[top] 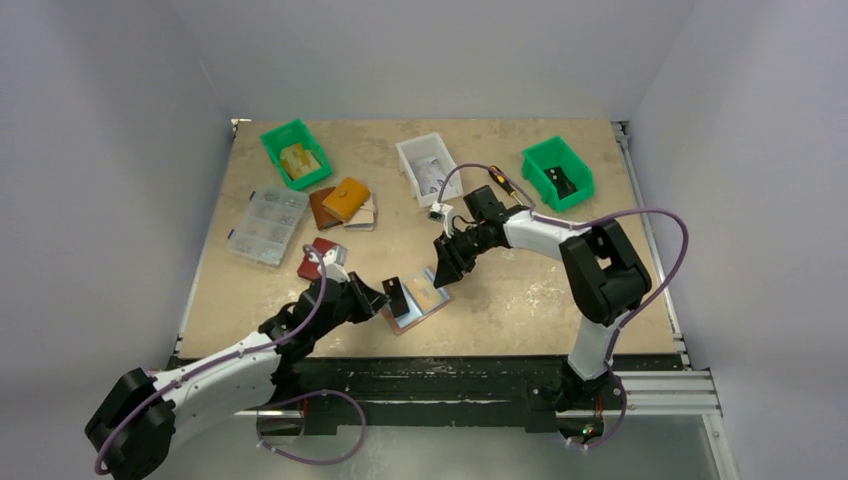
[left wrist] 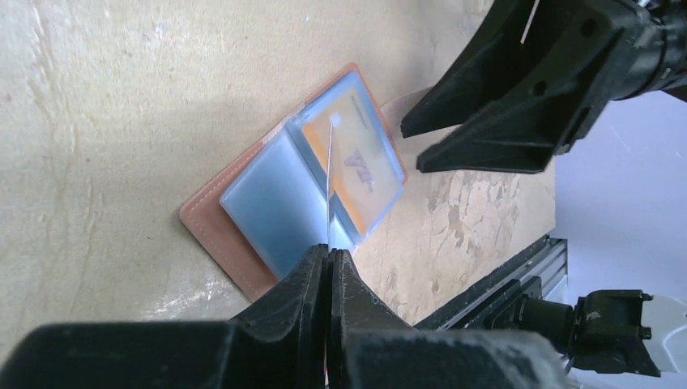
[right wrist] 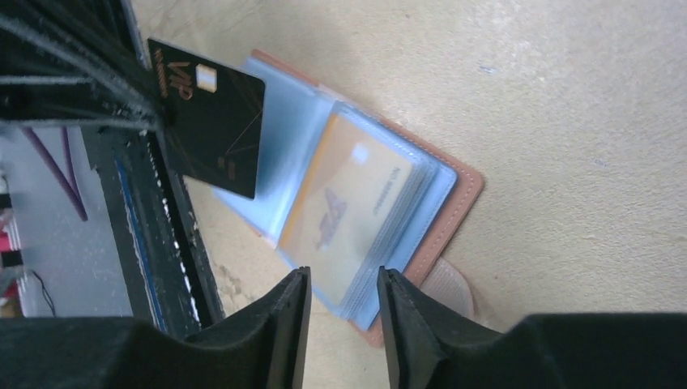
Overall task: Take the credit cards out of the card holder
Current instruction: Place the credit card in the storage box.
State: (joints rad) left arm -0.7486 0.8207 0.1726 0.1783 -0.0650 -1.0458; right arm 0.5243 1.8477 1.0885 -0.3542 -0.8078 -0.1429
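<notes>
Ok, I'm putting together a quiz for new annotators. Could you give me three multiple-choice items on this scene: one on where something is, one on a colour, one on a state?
1. Where is the black card?
A) tucked inside a pocket
B) pinched in the left gripper
C) dropped on the floor

2. What colour is the card showing inside the card holder?
A) orange
B) green
C) red

3. How is the card holder placed?
A) folded shut
B) lying open on the table
C) standing on edge

Answers:
1 B: the right wrist view shows the black card gripped at one edge, clear of the holder.
2 A: the orange card shows through the plastic in both wrist views.
3 B: its two halves are spread flat on the table.
</notes>
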